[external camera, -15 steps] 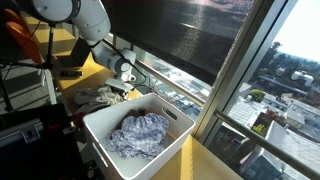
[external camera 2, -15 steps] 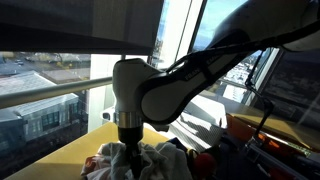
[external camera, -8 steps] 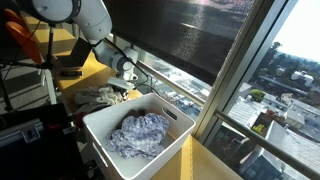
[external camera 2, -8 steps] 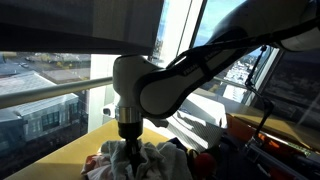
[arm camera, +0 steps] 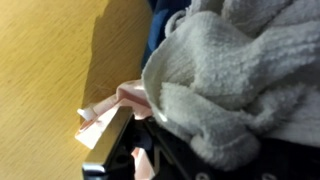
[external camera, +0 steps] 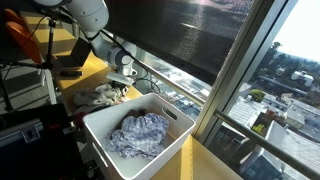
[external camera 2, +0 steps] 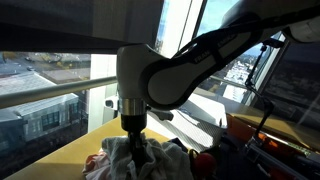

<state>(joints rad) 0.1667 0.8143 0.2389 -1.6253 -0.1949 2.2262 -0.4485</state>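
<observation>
My gripper [external camera: 119,89] points straight down into a heap of clothes [external camera: 100,96] on the yellow wooden table [external camera: 90,70]. From the opposite side, the gripper [external camera 2: 134,143] is sunk into the same heap [external camera 2: 155,160]. In the wrist view a pink cloth shows between the jaws, and one dark finger [arm camera: 108,146] presses against it. The other finger is hidden under a grey fluffy cloth. A dark blue one [arm camera: 165,25] lies next to it.
A white bin [external camera: 98,124] stands beside the heap and holds a crumpled blue-and-white cloth [external camera: 140,133]. A window with a railing [external camera: 200,100] runs along the table's far edge. Dark equipment and cables [external camera: 25,90] crowd the opposite side.
The jaws have closed on the pink cloth in the heap. The wrist has risen slightly.
</observation>
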